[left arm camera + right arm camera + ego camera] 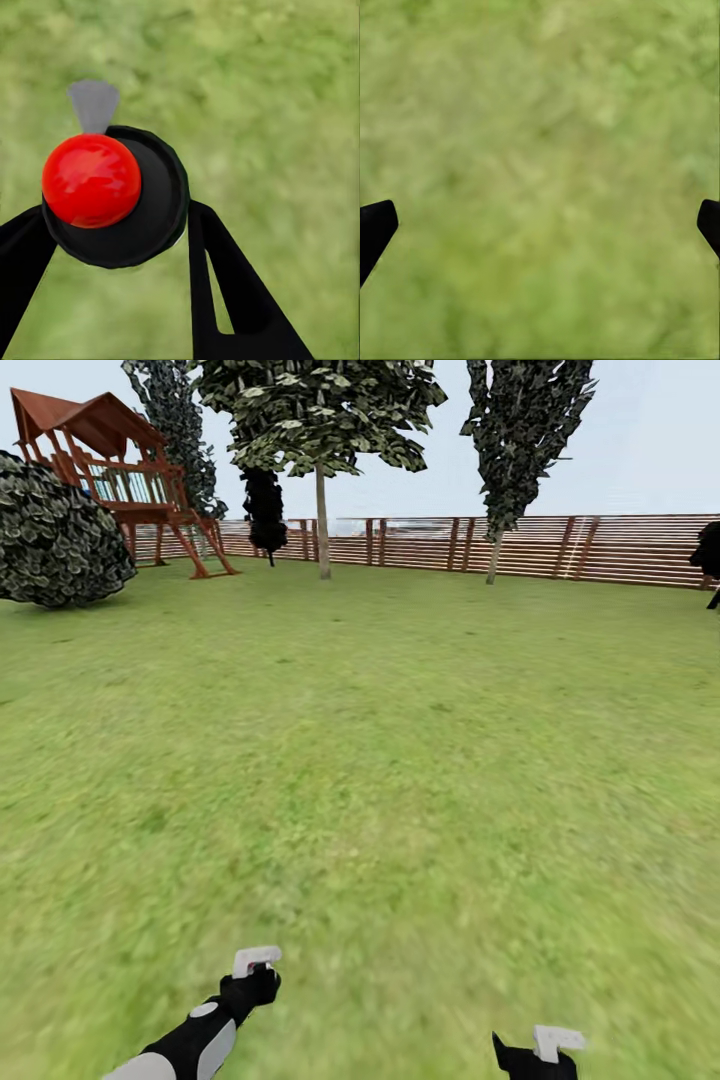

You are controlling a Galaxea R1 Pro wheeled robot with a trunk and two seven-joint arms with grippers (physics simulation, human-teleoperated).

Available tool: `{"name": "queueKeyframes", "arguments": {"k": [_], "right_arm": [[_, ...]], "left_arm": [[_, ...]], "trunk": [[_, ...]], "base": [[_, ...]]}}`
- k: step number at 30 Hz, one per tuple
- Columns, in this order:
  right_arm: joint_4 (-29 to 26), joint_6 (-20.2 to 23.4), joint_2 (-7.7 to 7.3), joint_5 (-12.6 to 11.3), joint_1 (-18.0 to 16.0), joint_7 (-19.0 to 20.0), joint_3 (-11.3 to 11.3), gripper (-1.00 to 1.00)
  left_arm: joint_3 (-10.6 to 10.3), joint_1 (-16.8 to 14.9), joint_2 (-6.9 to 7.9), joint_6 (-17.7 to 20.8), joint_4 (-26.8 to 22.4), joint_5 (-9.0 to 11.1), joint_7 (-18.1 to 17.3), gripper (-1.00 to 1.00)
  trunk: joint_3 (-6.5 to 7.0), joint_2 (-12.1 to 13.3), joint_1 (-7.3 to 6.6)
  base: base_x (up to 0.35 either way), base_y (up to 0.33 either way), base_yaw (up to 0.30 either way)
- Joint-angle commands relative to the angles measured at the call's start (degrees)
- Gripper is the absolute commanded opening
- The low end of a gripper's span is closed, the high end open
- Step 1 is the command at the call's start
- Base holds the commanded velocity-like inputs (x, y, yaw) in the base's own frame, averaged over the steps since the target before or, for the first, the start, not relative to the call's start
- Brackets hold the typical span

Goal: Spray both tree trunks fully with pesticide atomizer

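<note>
- The left pincer (120,247) holds the pesticide atomizer (112,196). In the left wrist view its two black fingers (232,300) close on the round black body, and the red cap and the grey nozzle face the camera.
- In the head view the left arm is at about 7 o'clock, low over the grass (380,760). I judge that it is kept low so that the bottle stays steady while the robot drives.
- The right pincer (540,225) is wide open and holds nothing. Only its dark tips show at the two edges, above grass.
- The trees stand far ahead by the wooden fence (620,548): one tree trunk (323,525) at about 12 o'clock, the other trunk (494,558) at about 1 o'clock.
- No mist is seen. The robot is probably too far away for spraying, so it must first come nearer.
- A playhouse (110,470) and a round bush (55,535) stand at 10 o'clock.
</note>
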Motion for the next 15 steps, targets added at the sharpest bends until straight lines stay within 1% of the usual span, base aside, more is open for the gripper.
{"name": "queueKeyframes", "arguments": {"k": [1,3,6,7,9,10,11,15], "right_arm": [[0.18,-1.49,0.06,0.73,0.31,-0.03,0.02,1.00],[0.45,-3.57,0.49,2.55,1.41,-0.15,0.13,1.00],[0.59,-4.21,0.76,3.52,1.89,-0.12,0.21,1.00],[0.62,-4.29,1.05,4.07,2.07,-0.11,0.22,1.00],[0.75,-4.60,1.66,5.94,2.45,-0.15,0.19,1.00],[0.79,-5.43,1.87,7.84,2.71,-0.22,0.16,1.00],[0.81,-6.15,1.92,8.70,2.80,-0.27,0.06,1.00],[0.72,-6.88,1.84,9.52,2.89,-0.28,-0.24,1.00]], "left_arm": [[0.00,0.00,0.09,-0.02,-0.03,0.10,-0.02,-1.00],[0.11,0.01,0.24,-0.02,-0.13,0.21,-0.05,-1.00],[0.15,0.01,0.32,-0.01,-0.16,0.25,-0.05,-1.00],[0.15,0.01,0.33,0.00,-0.16,0.25,-0.07,-1.00],[0.15,0.01,0.40,0.01,-0.16,0.25,-0.03,-1.00],[0.15,0.01,0.65,-0.02,-0.22,0.25,-0.05,-1.00],[0.15,0.01,0.75,-0.02,-0.23,0.27,-0.06,-1.00],[0.15,0.01,0.85,-0.04,-0.33,0.33,-0.09,-1.00]], "trunk": [[0.00,0.00,0.00],[0.03,0.00,0.00],[0.23,0.00,0.00],[0.31,0.00,0.00],[0.48,0.00,0.00],[0.55,0.00,0.00],[0.60,0.00,0.00],[0.64,0.00,0.00]], "base": [[0.339,0.000,-0.005],[0.339,0.000,-0.002],[0.339,0.000,0.000],[0.339,0.000,0.000],[0.339,0.000,0.000],[0.339,0.000,0.000],[0.339,0.000,0.000],[0.340,0.000,0.000]]}}
